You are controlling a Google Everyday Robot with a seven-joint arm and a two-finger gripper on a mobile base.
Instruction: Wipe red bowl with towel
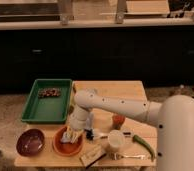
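Observation:
The red bowl (67, 144) sits on the front left part of the wooden table (115, 95). My gripper (70, 133) reaches down from the white arm (110, 105) into the bowl. It is shut on a pale towel (68, 136), which is pressed against the bowl's inside near the back rim. The gripper and towel hide part of the bowl's inside.
A purple bowl (31, 141) sits left of the red bowl. A green tray (47, 102) holding small items stands at the back left. A white cup (115, 141), a small orange cup (118, 121), a green pepper (143, 145), a fork (129, 156) and a wooden block (90, 157) lie to the right.

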